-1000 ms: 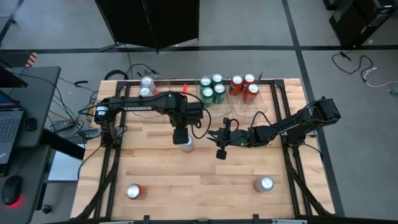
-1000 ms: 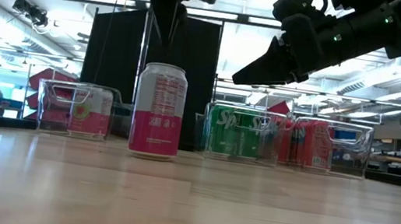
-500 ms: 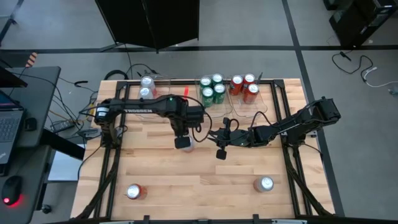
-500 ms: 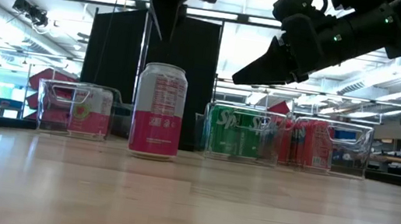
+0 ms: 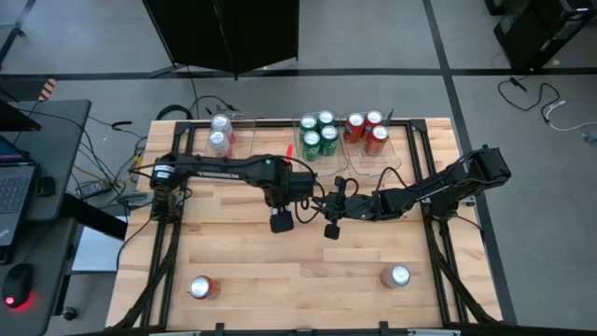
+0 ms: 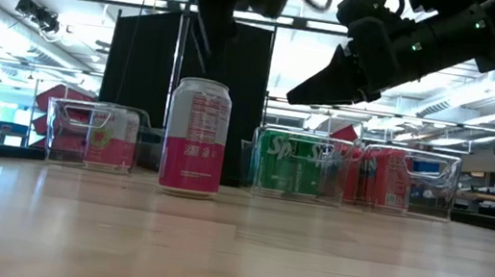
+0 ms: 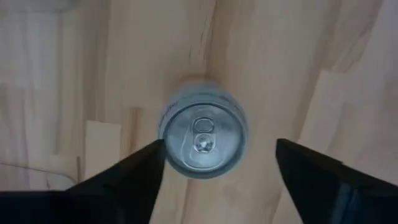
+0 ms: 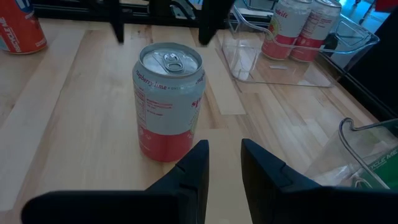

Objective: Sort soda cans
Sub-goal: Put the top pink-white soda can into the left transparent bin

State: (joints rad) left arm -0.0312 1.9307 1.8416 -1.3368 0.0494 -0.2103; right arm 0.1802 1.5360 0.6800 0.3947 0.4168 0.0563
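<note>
A silver-white soda can point(image 6: 195, 136) with a pink lower band stands upright on the wooden table point(image 5: 242, 261), mid-table. My left gripper point(image 7: 221, 143) hangs right above it, pointing down and open, one finger to each side of the can's top point(image 7: 202, 135) and clear of it. In the high view that gripper point(image 5: 280, 222) hides the can. My right gripper point(image 8: 221, 162) waits just right of the can point(image 8: 168, 102), slanting down toward it, open by a narrow gap with nothing in it. Sorted cans stand in clear bins at the far edge.
Far-edge bins hold silver-white cans point(image 5: 221, 131), green cans point(image 5: 317, 133) and red cans point(image 5: 366, 131). A red can point(image 5: 201, 287) stands near the front left, a silver can point(image 5: 396, 276) near the front right. Bare wood lies between them.
My left gripper has moved toward the table's near edge and a little down, coming over the standing can, which it now covers in the high view. The can has not moved.
</note>
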